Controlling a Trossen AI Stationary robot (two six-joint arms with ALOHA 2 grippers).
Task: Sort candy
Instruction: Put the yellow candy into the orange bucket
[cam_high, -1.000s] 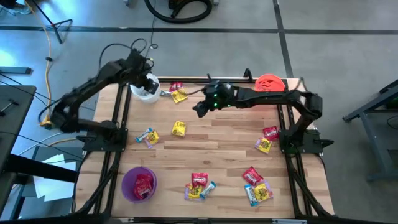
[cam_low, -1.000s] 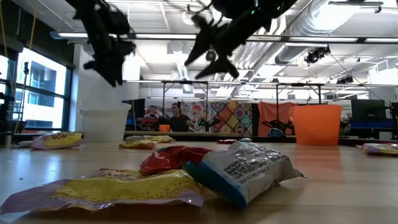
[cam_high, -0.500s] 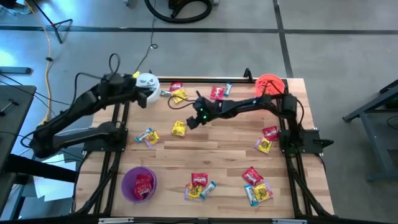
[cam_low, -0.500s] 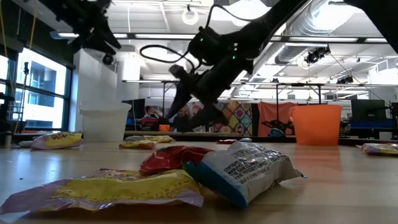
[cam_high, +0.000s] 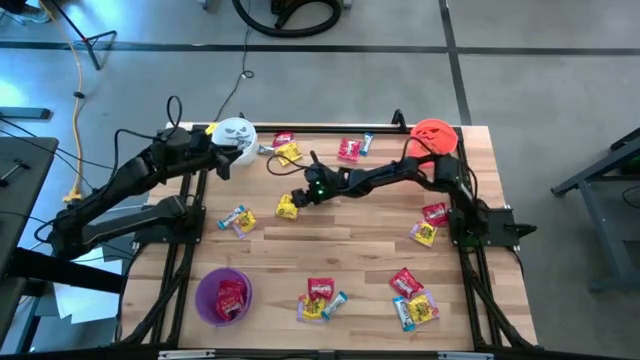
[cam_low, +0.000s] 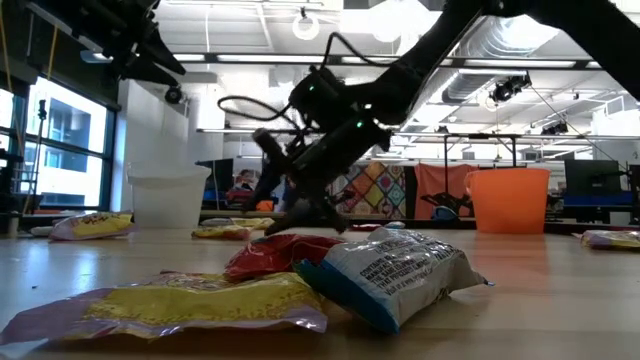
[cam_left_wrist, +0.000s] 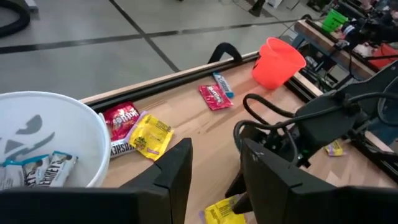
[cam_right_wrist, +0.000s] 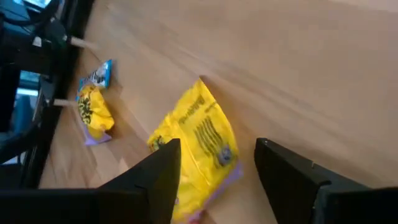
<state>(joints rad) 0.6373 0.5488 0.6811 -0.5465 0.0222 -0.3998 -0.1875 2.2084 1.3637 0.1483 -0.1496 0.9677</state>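
Nearest you, red, yellow and blue candy (cam_high: 322, 297) is lying along the front of the tabletop (cam_high: 350, 235), beside a purple bucket (cam_high: 222, 296) holding a red packet. Mid-tabletop, your right claw (cam_high: 297, 199) is hanging low with its fingers spread, straddling a yellow packet (cam_right_wrist: 198, 140) without gripping it. Farther back, your left claw (cam_high: 222, 162) is sitting parted and empty just beside the white bucket (cam_left_wrist: 46, 137), which has blue-and-white packets inside. The orange bucket (cam_high: 433, 135) is standing at the far right corner.
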